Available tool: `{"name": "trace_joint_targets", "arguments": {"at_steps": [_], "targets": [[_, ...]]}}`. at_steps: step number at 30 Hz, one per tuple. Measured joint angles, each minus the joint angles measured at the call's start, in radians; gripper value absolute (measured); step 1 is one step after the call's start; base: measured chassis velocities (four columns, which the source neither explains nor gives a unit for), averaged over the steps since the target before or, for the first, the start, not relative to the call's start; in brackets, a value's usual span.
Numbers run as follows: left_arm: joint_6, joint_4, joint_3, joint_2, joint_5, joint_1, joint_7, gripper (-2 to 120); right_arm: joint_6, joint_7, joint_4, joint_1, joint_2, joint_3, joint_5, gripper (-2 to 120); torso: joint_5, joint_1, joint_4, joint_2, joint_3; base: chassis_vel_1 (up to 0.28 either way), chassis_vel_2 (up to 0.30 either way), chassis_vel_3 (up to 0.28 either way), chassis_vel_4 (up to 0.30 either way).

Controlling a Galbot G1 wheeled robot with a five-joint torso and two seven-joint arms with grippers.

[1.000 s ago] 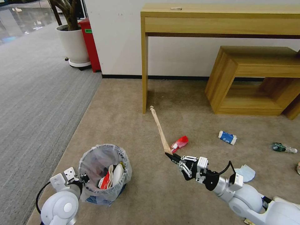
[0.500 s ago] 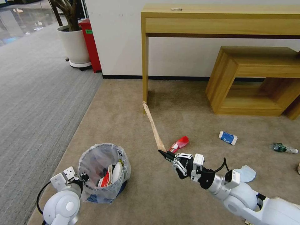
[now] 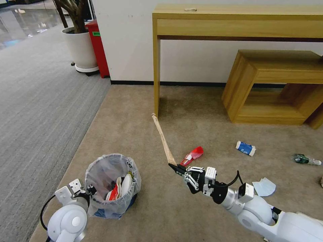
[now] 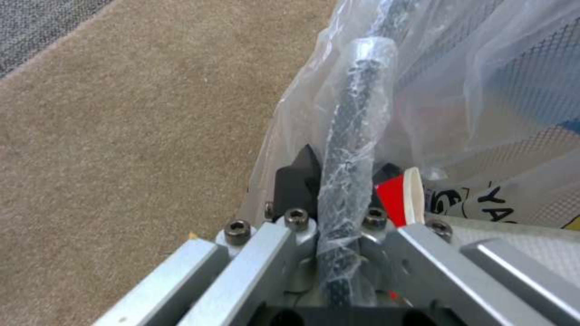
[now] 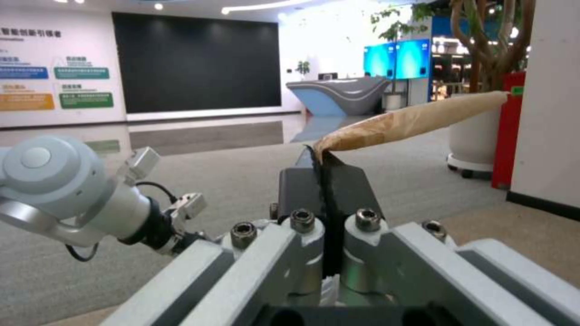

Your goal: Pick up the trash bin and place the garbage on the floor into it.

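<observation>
Head view: my right gripper (image 3: 175, 168) above beige short-pile carpet (image 3: 134, 134), fingers clamped on near end of long brown paper-wrapped stick (image 3: 161, 137), which slants up and away toward tall wooden table leg (image 3: 156, 67). My left gripper (image 3: 90, 191) pinched on rim of small round bin lined with crinkled translucent bag (image 3: 112, 183), low on my left, litter inside. Crushed red cup (image 3: 192, 155) lies just beside stick; blue-white cup (image 3: 245, 148) and pale blue mask (image 3: 264, 187) farther right.

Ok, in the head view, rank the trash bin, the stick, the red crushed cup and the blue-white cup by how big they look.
1. trash bin, held at its rim by the left gripper.
2. stick, long but thin, pinched by the right gripper.
3. red crushed cup and blue-white cup: they look alike, unranked.
</observation>
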Motion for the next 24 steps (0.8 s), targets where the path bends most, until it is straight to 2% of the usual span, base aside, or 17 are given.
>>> {"name": "trace_joint_targets", "arguments": {"at_steps": [24], "targets": [[0.0,0.003,0.0,0.012,-0.019,-0.016,-0.007,0,0.023,-0.068,0.002,0.062,0.004,-0.112,0.074,0,-0.0008,0.0,0.0,0.0,0.0,0.0,0.0,0.0,0.0]]}}
